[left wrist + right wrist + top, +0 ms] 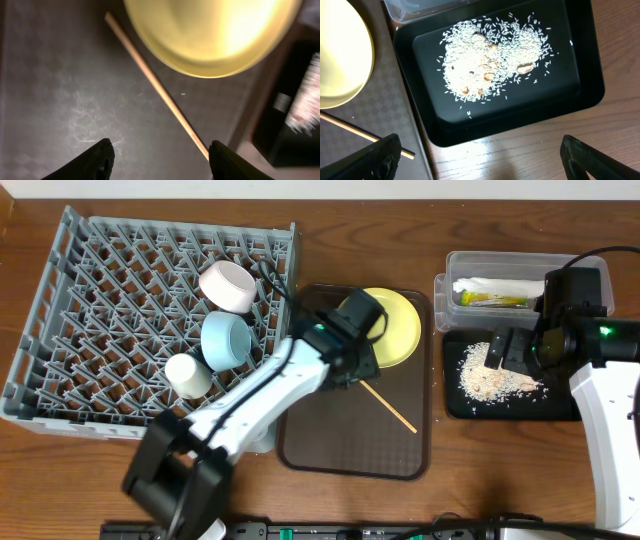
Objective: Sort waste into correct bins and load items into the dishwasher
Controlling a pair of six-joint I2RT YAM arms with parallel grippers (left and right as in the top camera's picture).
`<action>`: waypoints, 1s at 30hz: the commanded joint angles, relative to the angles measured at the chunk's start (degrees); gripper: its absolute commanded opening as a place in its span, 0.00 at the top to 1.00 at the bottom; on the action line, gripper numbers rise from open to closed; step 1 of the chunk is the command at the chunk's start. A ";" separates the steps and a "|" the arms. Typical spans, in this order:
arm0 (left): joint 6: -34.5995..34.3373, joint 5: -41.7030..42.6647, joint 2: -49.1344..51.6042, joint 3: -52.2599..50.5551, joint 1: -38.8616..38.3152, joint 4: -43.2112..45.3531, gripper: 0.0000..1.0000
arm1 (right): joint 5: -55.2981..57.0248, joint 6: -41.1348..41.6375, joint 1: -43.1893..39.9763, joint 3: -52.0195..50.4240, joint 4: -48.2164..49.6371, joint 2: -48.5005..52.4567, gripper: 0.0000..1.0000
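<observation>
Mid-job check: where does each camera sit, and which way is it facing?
Overhead: above the table, straight down on rack, brown tray, tub, black tray; both arms show.
Left wrist: on left arm, down at chopstick and plate; open jaws at bottom.
Right wrist: on right arm, down at rice in black tray; open jaws at bottom.
Shared: plate and chopstick, in all three.

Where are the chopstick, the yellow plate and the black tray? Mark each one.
chopstick (155, 82), left wrist view, mid-shaft.
yellow plate (402, 330), overhead view, its uncovered right side.
black tray (565, 100), right wrist view, bare floor at right.
</observation>
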 commanded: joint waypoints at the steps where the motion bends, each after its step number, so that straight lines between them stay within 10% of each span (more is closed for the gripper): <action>1: -7.65 -3.39 2.80 2.49 -0.96 -1.68 0.36 | 0.74 -0.46 -0.17 0.76 0.00 -0.28 0.01; 30: -11.30 -3.41 18.51 5.27 -5.97 1.11 0.43 | 0.55 -0.46 -0.17 0.76 -0.02 -0.28 0.01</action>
